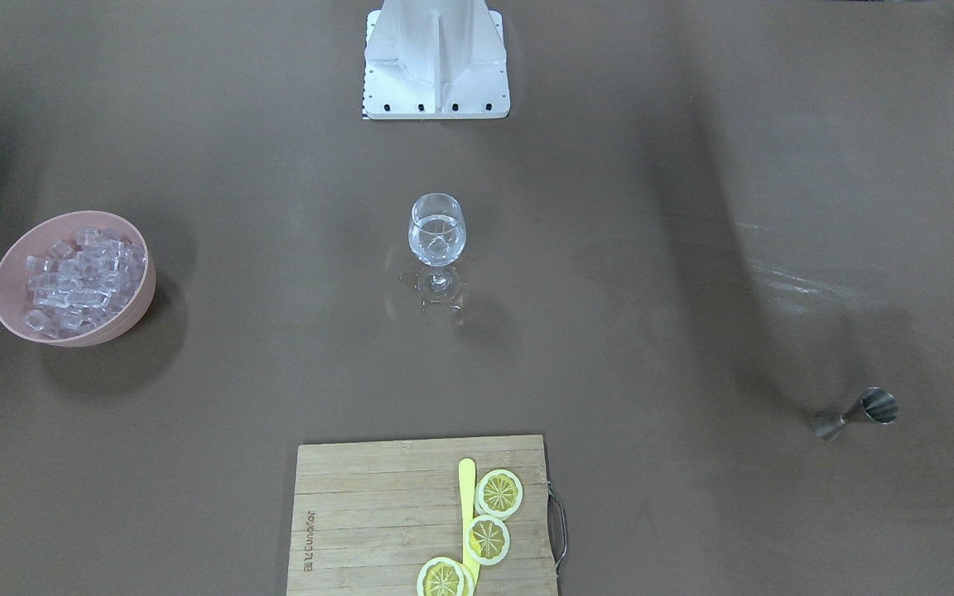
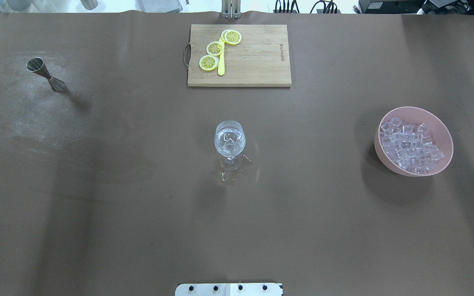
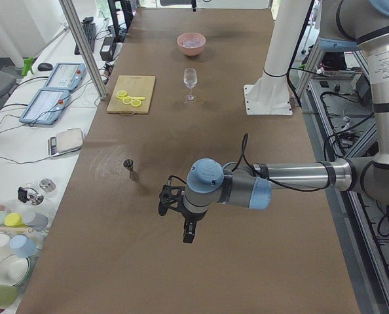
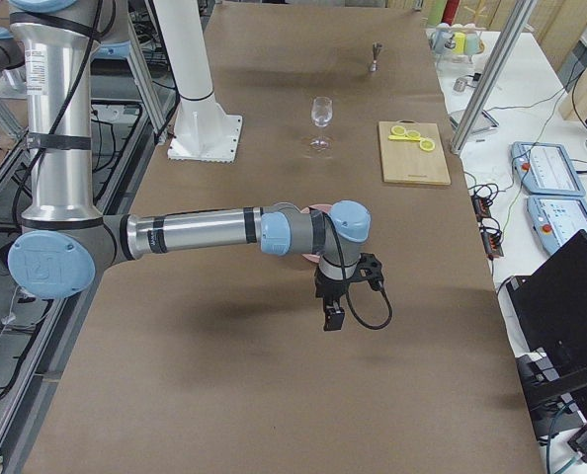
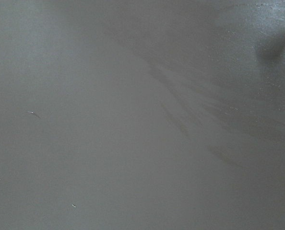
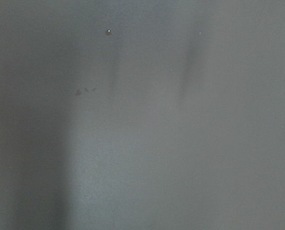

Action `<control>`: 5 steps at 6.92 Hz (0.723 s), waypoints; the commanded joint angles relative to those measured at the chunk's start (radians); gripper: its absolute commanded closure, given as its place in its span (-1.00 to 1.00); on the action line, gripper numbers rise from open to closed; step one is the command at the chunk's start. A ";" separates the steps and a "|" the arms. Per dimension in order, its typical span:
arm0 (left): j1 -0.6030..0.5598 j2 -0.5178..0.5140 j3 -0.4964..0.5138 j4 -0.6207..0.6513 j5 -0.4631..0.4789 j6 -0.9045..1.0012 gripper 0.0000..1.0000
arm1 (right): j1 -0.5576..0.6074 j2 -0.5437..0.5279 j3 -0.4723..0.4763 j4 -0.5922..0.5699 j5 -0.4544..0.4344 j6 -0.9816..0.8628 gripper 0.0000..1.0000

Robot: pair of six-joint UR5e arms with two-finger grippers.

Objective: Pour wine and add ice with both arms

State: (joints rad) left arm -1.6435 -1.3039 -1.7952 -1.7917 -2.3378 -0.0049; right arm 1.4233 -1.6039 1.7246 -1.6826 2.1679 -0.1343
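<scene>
At the table's two ends, you see the left gripper (image 3: 189, 234) and the right gripper (image 4: 333, 321) hanging above the bare brown table cover (image 2: 138, 205), touching nothing. Whether their fingers stand apart or together cannot be told from these side views. The ice (image 2: 410, 144), small glassy cubes, is heaped in a round pink bowl (image 2: 386, 160) on the robot's right. At centre stands a stemmed wine glass (image 2: 229, 139), part-filled with clear liquid. At the far edge lies a slatted bamboo board (image 2: 257, 61) bearing lemon slices (image 2: 208, 62). A steel double-cone jigger (image 2: 45, 74) stands at left.
</scene>
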 commanded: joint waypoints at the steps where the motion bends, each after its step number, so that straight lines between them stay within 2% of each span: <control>1: 0.014 -0.015 0.005 0.008 0.002 -0.003 -0.96 | 0.002 -0.007 -0.010 0.000 0.036 -0.056 -1.00; 2: 0.027 -0.018 0.001 0.014 0.002 -0.009 -0.96 | 0.014 -0.040 -0.005 0.001 0.099 -0.057 -1.00; 5: 0.048 -0.066 0.036 0.014 0.006 -0.010 -0.96 | 0.017 -0.054 -0.016 0.009 0.099 -0.062 -1.00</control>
State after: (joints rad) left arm -1.6061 -1.3554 -1.7685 -1.7779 -2.3360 -0.0159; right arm 1.4401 -1.6562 1.7144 -1.6745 2.2647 -0.1965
